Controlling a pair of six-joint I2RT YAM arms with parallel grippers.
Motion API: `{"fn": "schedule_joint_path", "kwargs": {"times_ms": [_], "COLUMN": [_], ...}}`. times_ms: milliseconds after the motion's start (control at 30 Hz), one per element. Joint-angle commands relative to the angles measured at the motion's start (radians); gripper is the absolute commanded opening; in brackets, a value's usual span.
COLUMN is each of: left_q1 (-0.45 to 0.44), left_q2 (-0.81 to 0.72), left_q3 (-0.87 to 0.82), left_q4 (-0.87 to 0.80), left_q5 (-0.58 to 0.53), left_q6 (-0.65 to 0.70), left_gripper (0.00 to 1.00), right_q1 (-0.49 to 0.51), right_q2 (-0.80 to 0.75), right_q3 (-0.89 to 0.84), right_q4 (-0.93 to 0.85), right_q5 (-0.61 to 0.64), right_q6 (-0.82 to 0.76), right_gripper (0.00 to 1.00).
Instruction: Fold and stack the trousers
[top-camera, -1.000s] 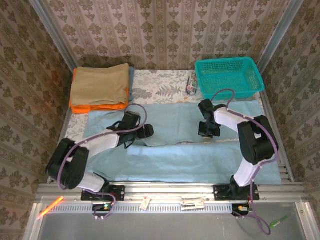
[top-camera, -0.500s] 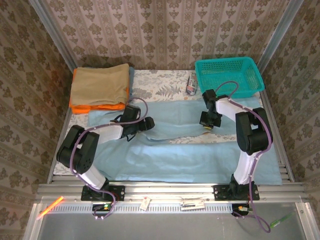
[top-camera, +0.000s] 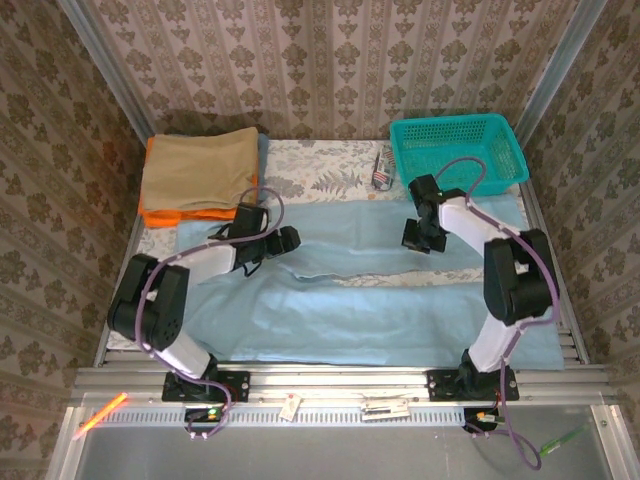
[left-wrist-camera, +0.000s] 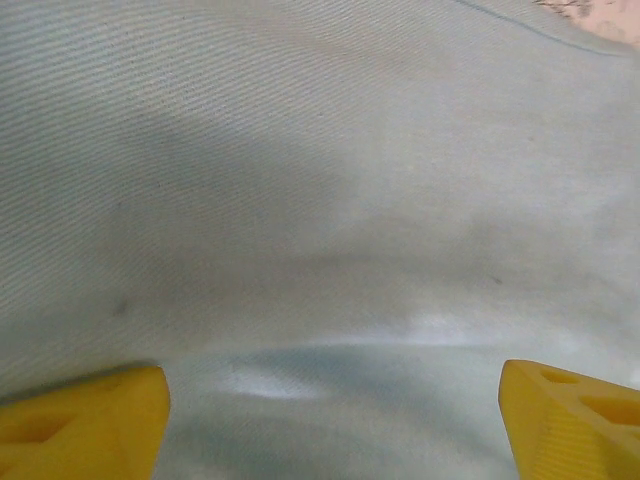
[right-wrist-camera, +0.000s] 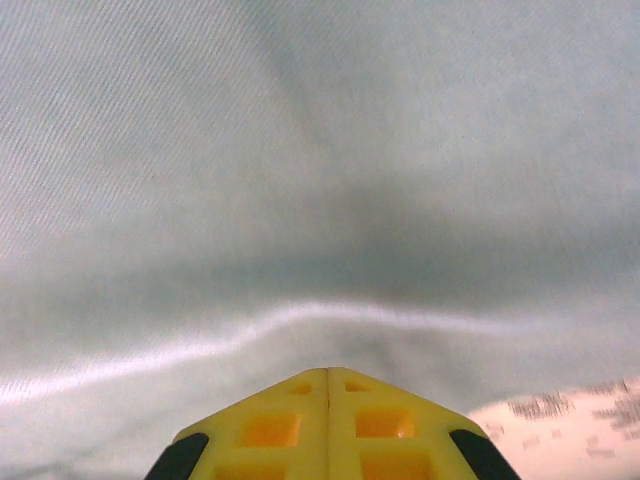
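The pale light-blue trousers lie spread across the table, one leg near the front, the other farther back. A strip of patterned table cover shows between the legs on the right. My left gripper hovers low over the far leg's left part, open, its yellow fingertips wide apart with flat cloth under them. My right gripper hovers just over the far leg's right part, shut. Its yellow fingers press together, with a raised ridge of cloth just ahead of the tip and nothing seen between them.
A tan folded garment lies on an orange one at the back left. A teal basket stands at the back right, a small dark object beside it. The floral table cover shows at the back middle.
Both grippers have moved toward the back of the table over the far leg. The far leg's near edge drew back with them.
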Motion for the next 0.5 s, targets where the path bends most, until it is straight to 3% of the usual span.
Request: {"fn": "schedule_joint_path", "kwargs": {"times_ms": [0,233,300,367,467], "left_q1": [-0.014,-0.132,-0.185,-0.224,-0.263], "left_q2": [-0.133,-0.397,-0.435,-0.446,-0.449], "left_q3": [-0.037,-0.115,-0.144,-0.175,-0.193], "left_q4": [-0.03,-0.171,-0.181,-0.151,-0.147], "left_q5": [0.031,-0.065,-0.096,-0.063,-0.076], "left_q6": [0.034,0.027,0.001,-0.025,-0.025], "left_gripper": [0.86,0.88,0.88,0.88,0.88], "right_q1": [0.032,0.063,0.052,-0.024,-0.095], "right_q2": [-0.139,-0.407,-0.416,-0.379,-0.332], "right_q3": [-0.088,-0.37,-0.442,-0.483,-0.504], "right_q4": [-0.068,-0.105,-0.083,-0.055,-0.022], "right_q5": [0.023,-0.028,-0.058,-0.146,-0.121], "right_q6": [0.022,0.131,0.143,0.123,0.108], "right_gripper": [0.05,0.06,0.09,0.08,0.08]}}
